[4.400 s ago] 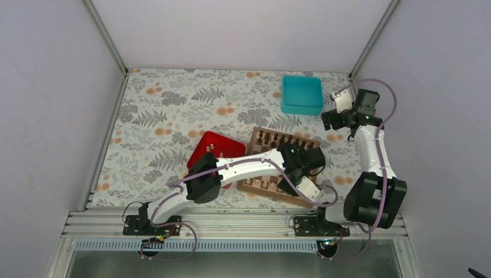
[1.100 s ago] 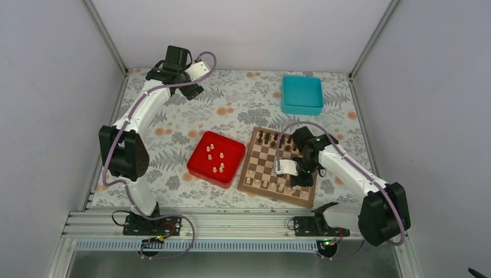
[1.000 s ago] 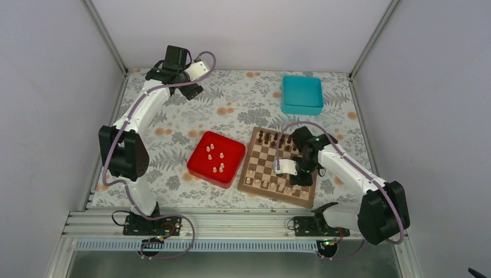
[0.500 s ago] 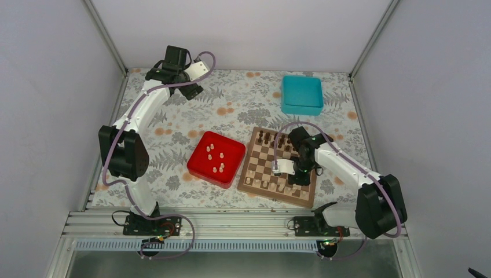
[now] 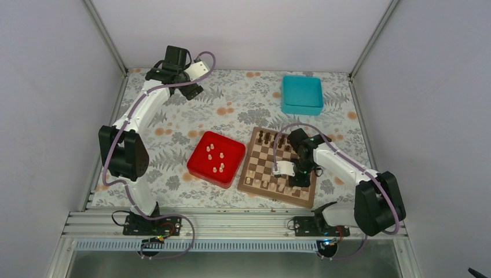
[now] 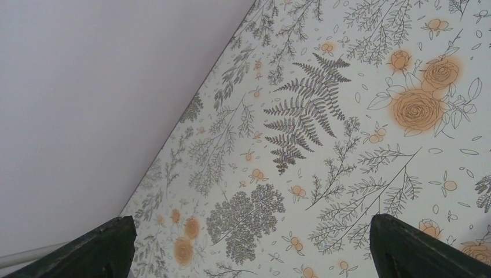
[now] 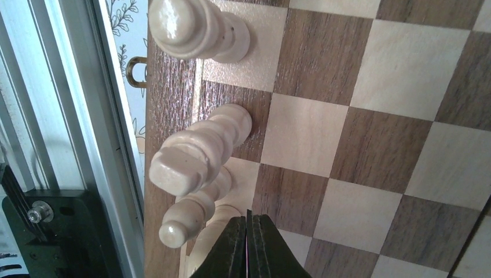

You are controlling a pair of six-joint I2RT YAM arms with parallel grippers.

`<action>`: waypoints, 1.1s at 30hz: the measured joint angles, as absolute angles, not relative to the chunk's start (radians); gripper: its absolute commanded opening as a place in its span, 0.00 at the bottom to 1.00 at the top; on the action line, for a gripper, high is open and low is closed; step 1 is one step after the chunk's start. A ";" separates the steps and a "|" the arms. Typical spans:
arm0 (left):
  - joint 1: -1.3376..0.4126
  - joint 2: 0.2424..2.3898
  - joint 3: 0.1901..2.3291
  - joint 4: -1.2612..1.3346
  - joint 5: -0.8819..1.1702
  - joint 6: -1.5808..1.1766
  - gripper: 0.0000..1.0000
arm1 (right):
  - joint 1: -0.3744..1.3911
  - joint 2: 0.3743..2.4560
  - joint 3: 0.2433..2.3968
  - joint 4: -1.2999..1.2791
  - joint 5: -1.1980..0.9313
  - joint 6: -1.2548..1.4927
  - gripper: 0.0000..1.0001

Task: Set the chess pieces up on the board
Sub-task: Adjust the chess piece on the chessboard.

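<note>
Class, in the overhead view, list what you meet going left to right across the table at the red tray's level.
Left arm → red tray → board → right arm

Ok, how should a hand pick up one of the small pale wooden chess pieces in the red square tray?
Probably from straight above, pinching across the narrow body of a pale wooden chess piece: the walls of the red square tray block a sideways approach, and the pieces sit apart, leaving finger room.
</note>
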State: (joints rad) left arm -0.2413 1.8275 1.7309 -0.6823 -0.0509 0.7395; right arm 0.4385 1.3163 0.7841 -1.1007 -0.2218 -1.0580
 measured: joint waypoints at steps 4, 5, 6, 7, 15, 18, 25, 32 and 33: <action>-0.241 1.827 1.731 -0.683 -0.050 0.739 1.00 | 0.439 1.316 0.775 -1.102 -0.214 -1.049 0.04; -0.241 1.827 1.731 -0.683 -0.050 0.739 1.00 | 0.439 1.316 0.772 -1.103 -0.212 -1.048 0.04; -0.241 1.827 1.731 -0.683 -0.049 0.739 1.00 | 0.439 1.316 0.770 -1.105 -0.210 -1.047 0.04; -0.241 1.827 1.731 -0.683 -0.049 0.739 1.00 | 0.439 1.316 0.769 -1.107 -0.208 -1.046 0.04; -0.241 1.827 1.731 -0.690 -0.049 0.739 1.00 | 0.439 1.316 0.765 -1.122 -0.197 -1.045 0.04; -0.241 1.827 1.731 -0.690 -0.049 0.739 1.00 | 0.439 1.316 0.757 -1.125 -0.193 -1.045 0.04; -0.241 1.827 1.731 -0.690 -0.049 0.739 1.00 | 0.439 1.302 0.751 -1.141 -0.180 -1.042 0.04; -0.239 1.827 1.731 -0.690 -0.050 0.740 1.00 | 0.439 1.250 0.751 -1.140 -0.156 -1.016 0.20; -0.238 1.827 1.731 -0.690 -0.051 0.739 1.00 | 0.439 1.238 0.752 -1.142 -0.154 -1.010 0.22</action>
State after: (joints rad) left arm -0.2382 1.8275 1.7309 -0.6895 -0.0505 0.7395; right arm 0.4385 1.2381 0.7517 -1.1416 -0.1535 -1.0096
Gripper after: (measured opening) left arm 0.999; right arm 0.170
